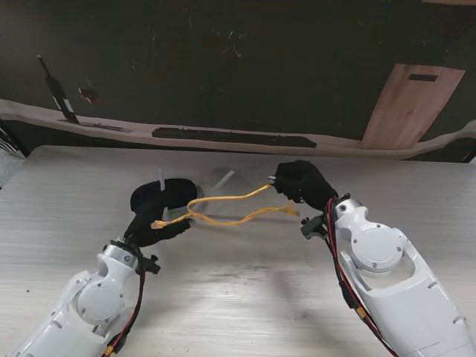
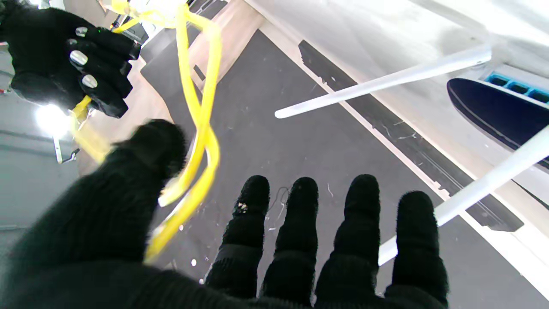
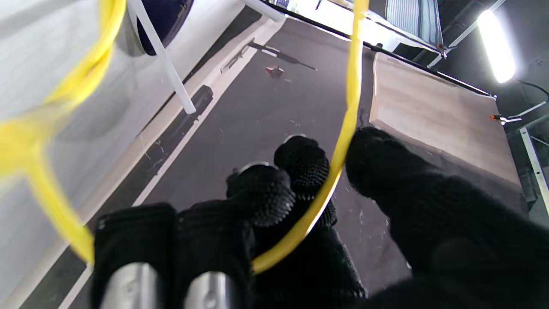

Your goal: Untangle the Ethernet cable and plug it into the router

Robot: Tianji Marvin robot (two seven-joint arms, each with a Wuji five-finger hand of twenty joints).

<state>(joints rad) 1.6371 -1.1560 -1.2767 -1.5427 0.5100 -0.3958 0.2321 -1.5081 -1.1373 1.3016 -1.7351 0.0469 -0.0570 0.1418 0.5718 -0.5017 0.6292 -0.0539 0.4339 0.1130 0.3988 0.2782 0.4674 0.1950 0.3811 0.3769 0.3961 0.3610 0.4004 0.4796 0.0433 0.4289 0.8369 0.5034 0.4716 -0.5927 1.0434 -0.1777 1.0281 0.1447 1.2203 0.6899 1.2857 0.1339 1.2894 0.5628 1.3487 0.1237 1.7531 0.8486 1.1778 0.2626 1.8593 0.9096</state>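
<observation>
The yellow Ethernet cable hangs in two strands above the table between my hands. My right hand is shut on it, and the right wrist view shows the cable pinched between thumb and fingers. My left hand is open at the other end. In its wrist view the thumb is beside the looped cable while four fingers stay straight. The black router lies just beyond the left hand, with white antennas sticking out and blue ports showing.
The pale wood-grain table ends at its far edge. Beyond it is dark floor with a wooden board at the right, a long black strip and a small red object at the left.
</observation>
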